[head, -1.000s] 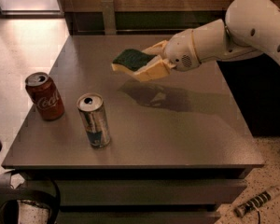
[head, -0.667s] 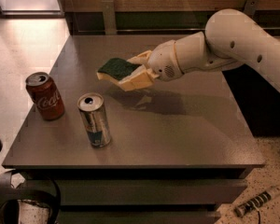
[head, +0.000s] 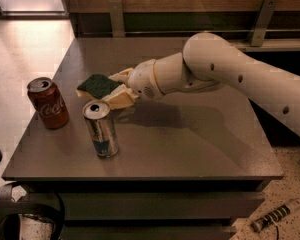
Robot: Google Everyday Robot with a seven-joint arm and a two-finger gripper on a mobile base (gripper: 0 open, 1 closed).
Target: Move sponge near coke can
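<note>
The sponge (head: pixel 97 85), dark green on top, is held in my gripper (head: pixel 118 87), which is shut on it. The gripper holds it low over the grey table (head: pixel 190 139), just behind the silver-and-blue can (head: pixel 100 129). The red coke can (head: pixel 48 103) stands upright at the table's left side, a short way left of the sponge. My white arm (head: pixel 225 74) reaches in from the right across the table.
The silver-and-blue can stands upright near the table's front left, just in front of the gripper. A wooden wall with metal brackets (head: pixel 264 19) runs behind the table. A cable (head: pixel 30 209) and a striped object (head: pixel 272 217) lie on the floor.
My gripper has carried the sponge leftward and lower, from the table's middle to just behind the silver-and-blue can, closer to the coke can. Both cans have stayed put.
</note>
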